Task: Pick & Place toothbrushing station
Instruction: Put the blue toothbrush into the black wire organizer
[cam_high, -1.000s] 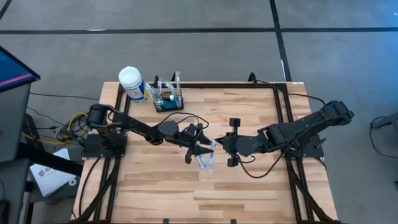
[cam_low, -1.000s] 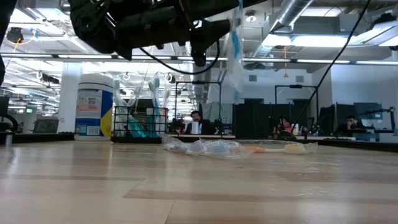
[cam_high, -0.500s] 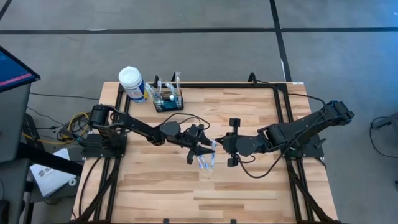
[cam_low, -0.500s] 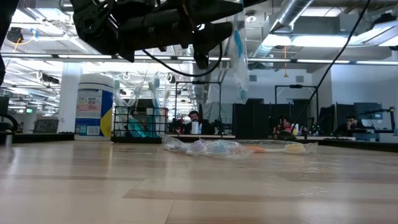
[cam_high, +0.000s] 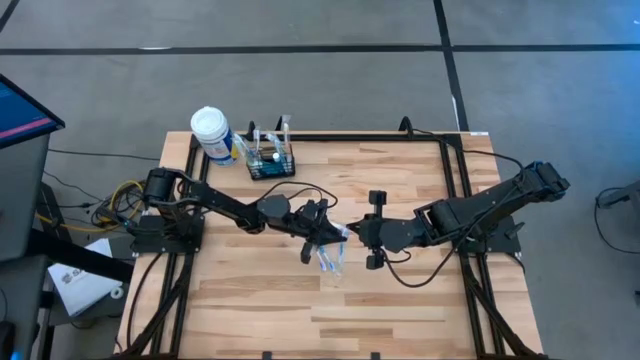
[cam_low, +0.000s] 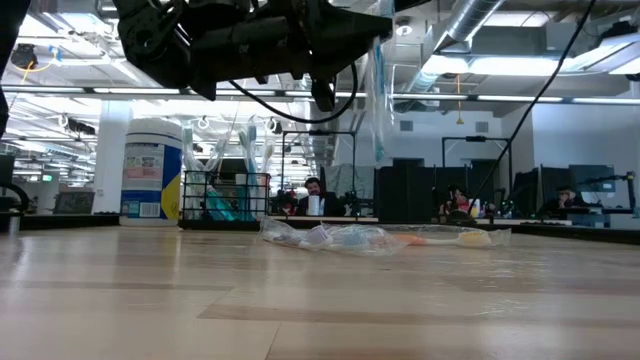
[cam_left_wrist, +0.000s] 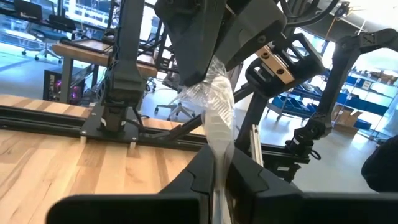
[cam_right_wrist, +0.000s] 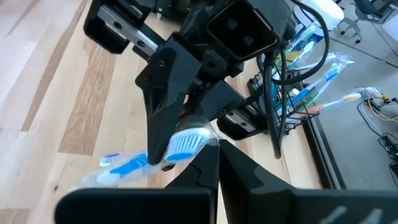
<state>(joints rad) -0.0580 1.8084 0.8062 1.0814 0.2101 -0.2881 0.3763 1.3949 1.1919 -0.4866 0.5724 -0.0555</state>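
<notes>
From above, the left pincer (cam_high: 330, 238) and the right pincer (cam_high: 350, 233) met tip to tip over the middle of the surface (cam_high: 250, 300), both clenched on a clear plastic wrapper (cam_high: 333, 252) with a blue toothbrush inside; the fingertips themselves were too small to separate there. The toothbrushing station (cam_high: 271, 160) stood well apart from both pincers at the far edge, just beside a white-capped bottle (cam_high: 213, 133).

At table height, the dark undersides of the arms showed, cut off by the frame, with the left pincer's closed fingertips pinching the wrapper. The wrapper (cam_low: 376, 95) hung down from them, clear of the boards. More crumpled plastic (cam_low: 340, 237) lay on the surface farther back, possibly with another brush in it. The station (cam_low: 224, 197) stood beside the bottle (cam_low: 151, 168), its contents showing through the open mesh and above the rim.

From the left wrist, the left pincer (cam_left_wrist: 219, 180) was closed on the twisted wrapper (cam_left_wrist: 214, 118), whose upper end disappeared into the right pincer (cam_left_wrist: 208, 62).

From the right wrist, the right pincer (cam_right_wrist: 216, 152) gripped the wrapper beside the blue brush head (cam_right_wrist: 185, 143), with the left pincer (cam_right_wrist: 177, 118) just beyond it. The station (cam_right_wrist: 298, 93) was half hidden behind that arm.
</notes>
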